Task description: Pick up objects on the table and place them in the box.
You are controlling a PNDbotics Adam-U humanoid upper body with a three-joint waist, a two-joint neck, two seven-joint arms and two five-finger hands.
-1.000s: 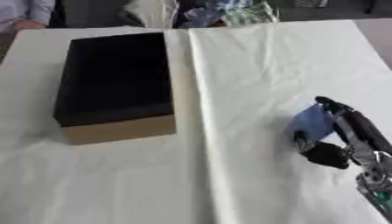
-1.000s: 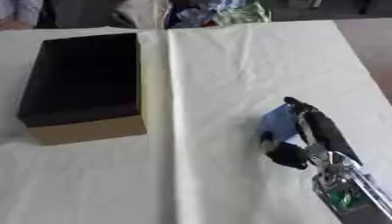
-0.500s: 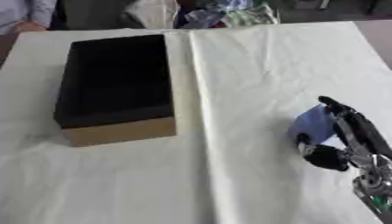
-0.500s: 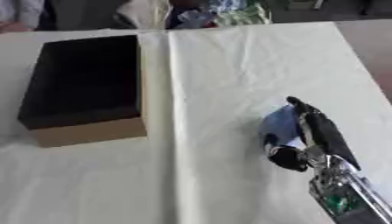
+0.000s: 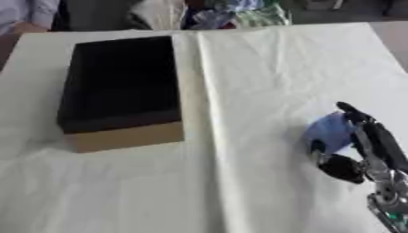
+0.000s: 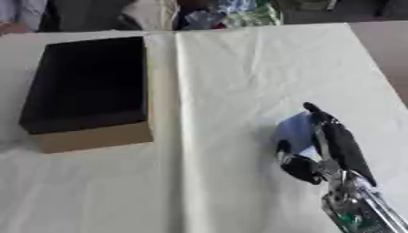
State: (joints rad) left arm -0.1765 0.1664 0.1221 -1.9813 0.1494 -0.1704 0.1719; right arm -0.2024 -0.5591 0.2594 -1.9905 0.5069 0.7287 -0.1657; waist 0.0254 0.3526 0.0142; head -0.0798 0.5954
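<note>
The right robot hand (image 6: 323,143) curls around a pale blue object (image 5: 328,132) whose long axis cannot be told; the box (image 5: 119,86) at far left shows a dark interior and a tan outer side.

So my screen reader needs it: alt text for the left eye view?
The robot's right hand curls its fingers round a blue object on a white tablecloth, with an open dark box to the left.

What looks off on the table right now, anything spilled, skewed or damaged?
Nothing stands out. The box sits upright and open on the white cloth, and the right hand has its fingers around a blue object. Only a centre crease shows.
</note>
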